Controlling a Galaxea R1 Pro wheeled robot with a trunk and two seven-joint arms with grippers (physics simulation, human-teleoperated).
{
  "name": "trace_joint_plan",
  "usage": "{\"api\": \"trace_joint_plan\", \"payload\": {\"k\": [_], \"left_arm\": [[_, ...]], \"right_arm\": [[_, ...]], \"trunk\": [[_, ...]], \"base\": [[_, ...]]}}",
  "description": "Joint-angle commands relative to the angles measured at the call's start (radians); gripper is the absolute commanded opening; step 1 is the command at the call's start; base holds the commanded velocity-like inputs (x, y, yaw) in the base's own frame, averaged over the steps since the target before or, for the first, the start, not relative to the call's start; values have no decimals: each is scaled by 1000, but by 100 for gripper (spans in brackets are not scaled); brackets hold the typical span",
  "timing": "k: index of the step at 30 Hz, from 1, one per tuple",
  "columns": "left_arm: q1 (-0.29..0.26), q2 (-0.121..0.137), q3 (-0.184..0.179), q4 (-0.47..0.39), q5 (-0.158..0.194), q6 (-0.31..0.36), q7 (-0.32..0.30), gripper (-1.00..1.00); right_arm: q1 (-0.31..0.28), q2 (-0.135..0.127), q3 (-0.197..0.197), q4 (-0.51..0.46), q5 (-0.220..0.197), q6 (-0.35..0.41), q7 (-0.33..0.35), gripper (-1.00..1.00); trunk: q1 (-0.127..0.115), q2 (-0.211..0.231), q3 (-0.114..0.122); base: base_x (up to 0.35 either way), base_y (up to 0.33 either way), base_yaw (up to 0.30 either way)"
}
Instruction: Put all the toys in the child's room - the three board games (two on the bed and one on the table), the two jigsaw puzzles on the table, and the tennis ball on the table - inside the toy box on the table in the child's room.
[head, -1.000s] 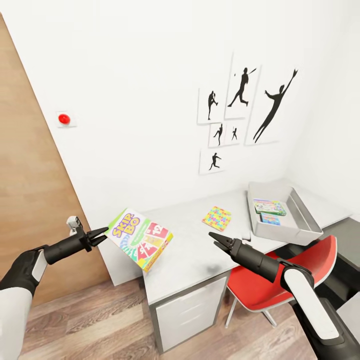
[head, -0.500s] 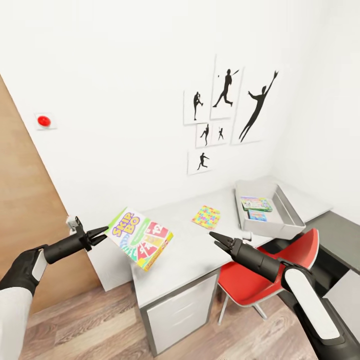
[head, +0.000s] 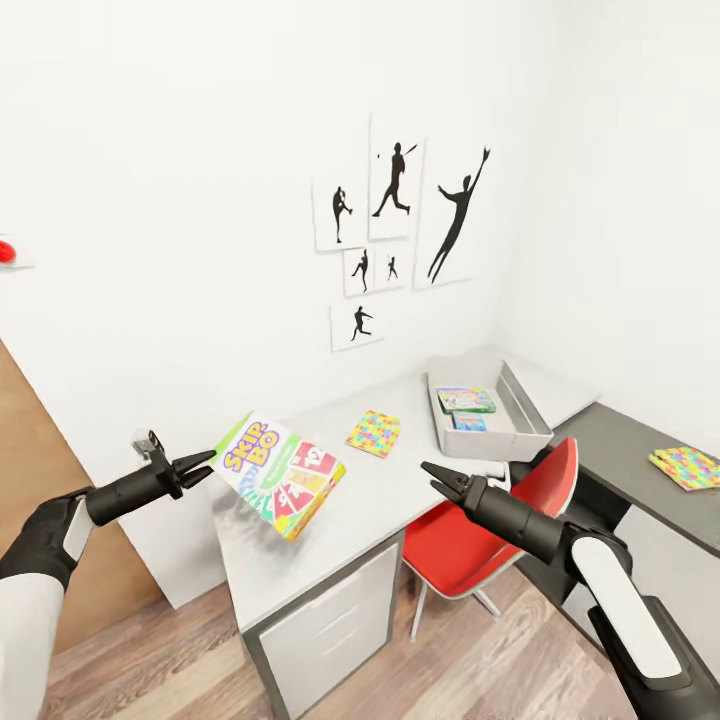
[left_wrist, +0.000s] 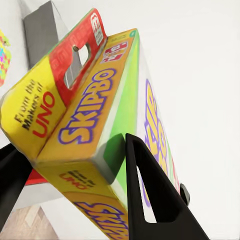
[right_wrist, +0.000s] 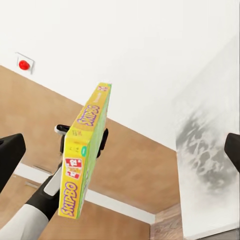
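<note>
Where the left gripper pinches it, the green-yellow Skip-Bo box tilts.

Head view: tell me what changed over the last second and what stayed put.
The camera swung right: the desk, toy box and athlete pictures slid left in the picture, and a second jigsaw puzzle on the dark desk came into sight. That is the view moving, not the things. Unchanged: the left gripper keeps its jaws clamped on the Skip-Bo box; the right gripper stays empty.
</note>
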Motion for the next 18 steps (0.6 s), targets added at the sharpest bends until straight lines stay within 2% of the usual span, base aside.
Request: {"api": "trace_joint_plan", "payload": {"k": [1, 18], "left_arm": [[0, 1, 1, -1, 3, 11, -4, -100], [1, 0, 1, -2, 2, 11, -5, -100]], "right_arm": [[-1, 0, 0, 0, 2, 2, 7, 100], [-1, 0, -2, 3, 2, 2, 10, 100]], "trunk": [[0, -2, -1], [0, -2, 6]], "base": [[0, 0, -277], [0, 0, -277]]}}
